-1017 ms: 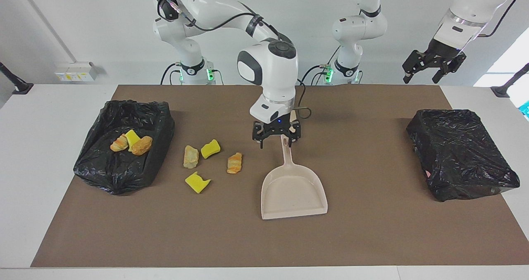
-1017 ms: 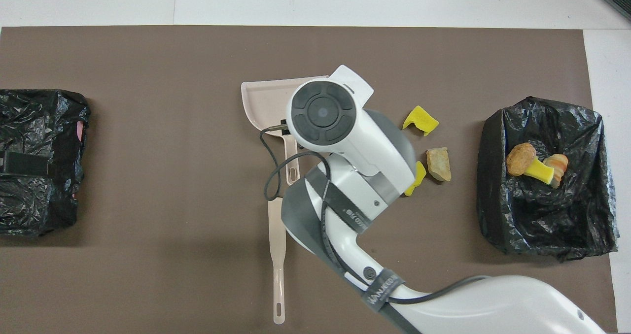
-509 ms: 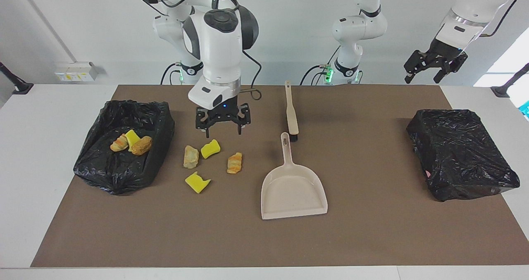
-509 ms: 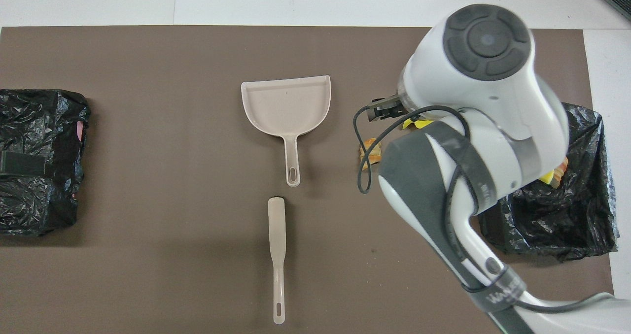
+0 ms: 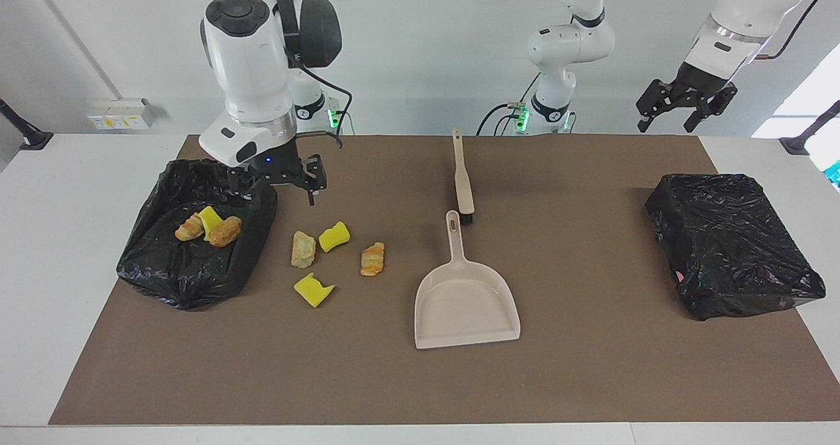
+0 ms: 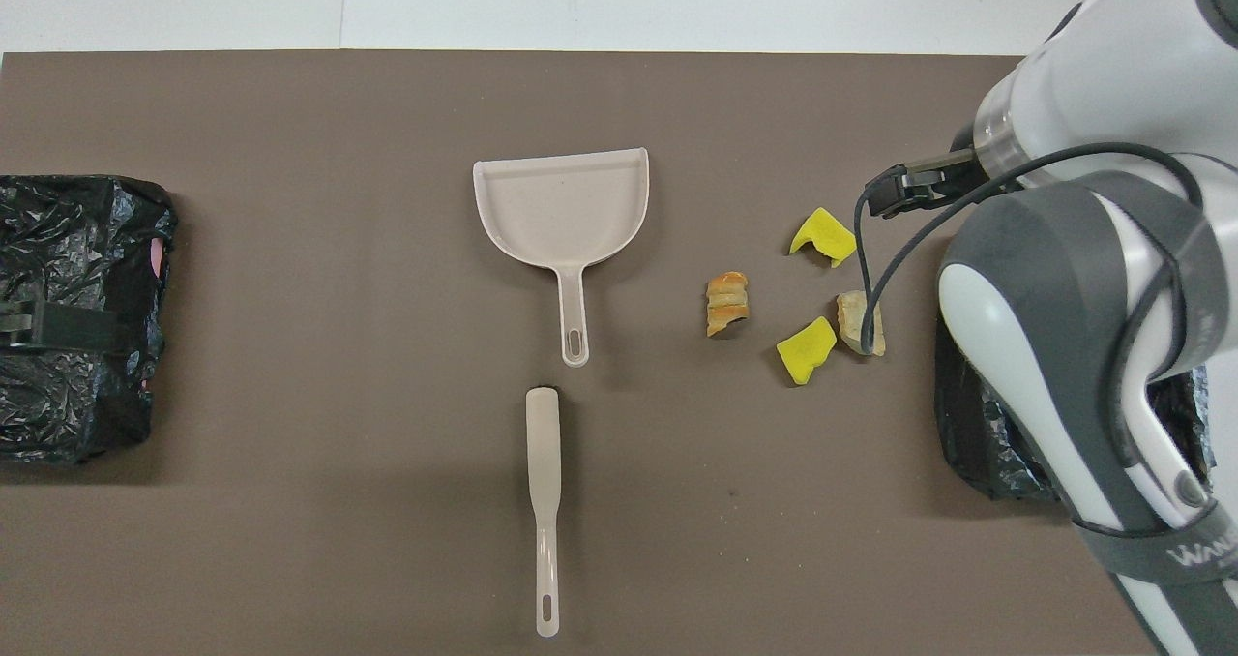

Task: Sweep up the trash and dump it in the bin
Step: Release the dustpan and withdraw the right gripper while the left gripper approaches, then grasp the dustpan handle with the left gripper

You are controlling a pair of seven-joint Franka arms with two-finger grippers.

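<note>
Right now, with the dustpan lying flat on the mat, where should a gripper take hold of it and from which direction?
Probably the dustpan by its handle, coming straight down from above. The handle is the one narrow part, lies flat and points toward the robots, with bare mat on both sides for the fingers. The brush lies just past the handle's end, so grip mid-handle. The pan is far wider than the handle.

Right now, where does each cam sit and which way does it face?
Facing view: high across the table, looking at the robots; both arm bases show, right gripper open over the open black bag bin's edge, left gripper open, waiting aloft.
Overhead view: above the robots' end, looking steeply down; only the right arm's body shows.
Shared: beige plastic dustpan, beige brush, four loose trash pieces, half a turn apart.
</note>
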